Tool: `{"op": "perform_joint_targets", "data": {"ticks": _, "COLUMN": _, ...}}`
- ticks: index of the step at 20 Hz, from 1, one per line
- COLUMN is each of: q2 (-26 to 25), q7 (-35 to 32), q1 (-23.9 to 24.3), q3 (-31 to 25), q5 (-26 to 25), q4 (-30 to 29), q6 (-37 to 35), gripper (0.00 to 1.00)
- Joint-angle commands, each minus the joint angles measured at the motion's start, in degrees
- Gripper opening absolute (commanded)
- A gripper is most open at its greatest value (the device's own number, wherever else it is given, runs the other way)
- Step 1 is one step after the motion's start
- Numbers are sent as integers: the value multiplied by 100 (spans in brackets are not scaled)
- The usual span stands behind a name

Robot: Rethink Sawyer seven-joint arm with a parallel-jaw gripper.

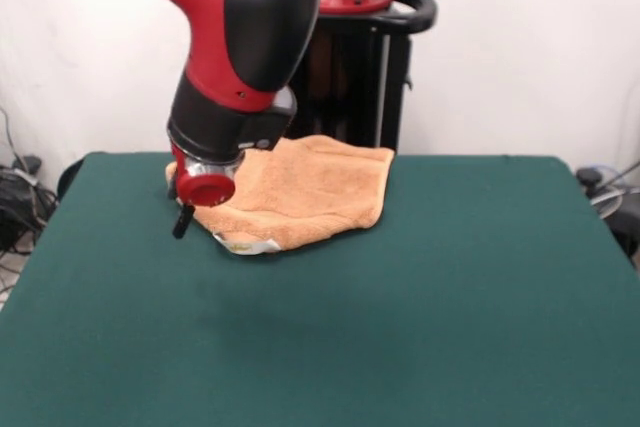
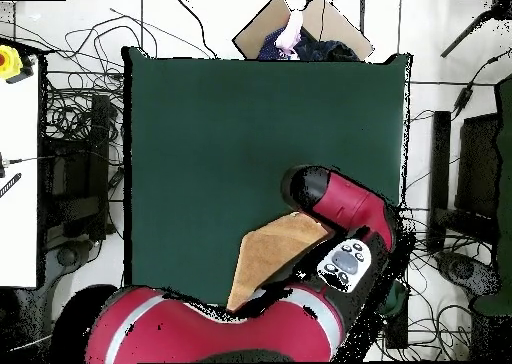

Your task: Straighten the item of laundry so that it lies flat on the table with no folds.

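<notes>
The front camera is sitting across the table [image 1: 420, 327], facing the pedestal [image 1: 355, 67] from slightly above. The overhead camera is looking straight down from higher up, base at the bottom edge, taking in the floor around. Both are sharing the table, towel [image 1: 300, 192] and arm [image 1: 240, 37].

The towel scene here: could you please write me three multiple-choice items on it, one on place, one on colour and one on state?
1. Where does the towel lie on the table?
A. by the pedestal-side edge
B. at the middle
C. by the camera-side edge

2. What colour is the table's cover?
A. grey
B. dark green
C. white

3. How does the towel lie?
A. rolled up
B. spread flat
C. folded over itself

Answers:
1 A, as the front view shows it at the far edge, below the pedestal.
2 B, as both views show green.
3 C, as a doubled edge and bulges show in the front view.
</notes>
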State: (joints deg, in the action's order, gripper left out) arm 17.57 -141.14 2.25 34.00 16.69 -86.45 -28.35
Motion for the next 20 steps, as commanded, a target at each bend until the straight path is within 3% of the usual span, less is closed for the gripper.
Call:
{"op": "perform_joint_targets", "data": {"ticks": 1, "q2": 54, "q7": -657, "q1": 151, "q3": -1426, "q5": 357, "q4": -626, "q6": 137, "gripper": 100}}
{"op": "perform_joint_targets", "data": {"ticks": 10, "q2": 250, "q7": -588, "q1": 466, "q3": -2028, "q5": 466, "q4": -963, "q6": 78, "gripper": 100}}
{"op": "perform_joint_targets", "data": {"ticks": 20, "q2": 72, "q7": -702, "q1": 405, "q3": -1947, "q5": 235, "q4": -848, "q6": 5, "gripper": 100}}
